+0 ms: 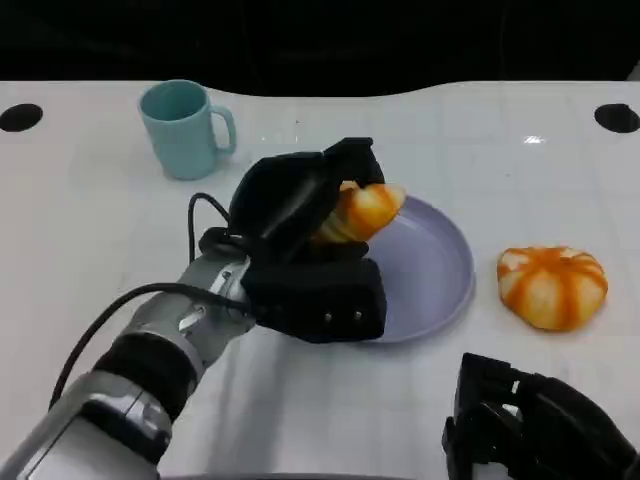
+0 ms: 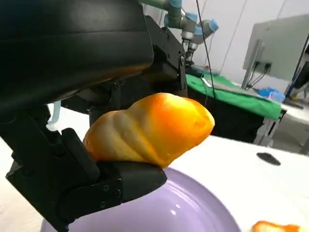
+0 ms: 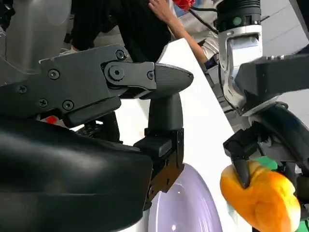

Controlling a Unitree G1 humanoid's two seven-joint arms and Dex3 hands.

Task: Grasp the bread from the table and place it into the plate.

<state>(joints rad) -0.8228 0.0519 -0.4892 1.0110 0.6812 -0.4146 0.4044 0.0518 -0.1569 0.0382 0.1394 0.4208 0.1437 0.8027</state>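
Head view shows the white table (image 1: 80, 240) stretching across the scene, with the lavender plate (image 1: 440, 270) lying near its middle. The left hand (image 1: 300, 240) reaches in over the plate's left side, its black fingers (image 1: 345, 165) wrapped around a piece of bread (image 1: 362, 212), golden orange with pale ridges, which is held above the plate and not resting on it. The right hand (image 1: 535, 425) sits low at the near right edge of the table; its fingers look curled inward, with nothing seen in them.

A second, round bread (image 1: 553, 286) with orange and white stripes lies on the table just to the right of the plate, apart from its rim. A light blue mug (image 1: 183, 128) stands upright at the far left of the table, handle to the right, well apart from the plate.

In the left wrist view the held bread (image 2: 152, 128) is clamped between the black fingers (image 2: 116, 181) below and the hand's shell above, with the plate (image 2: 193, 212) directly beneath it.

In the right wrist view the bread (image 3: 260, 195) hangs beside the plate (image 3: 186, 208), and a person's arm (image 3: 176, 21) shows beyond the table.
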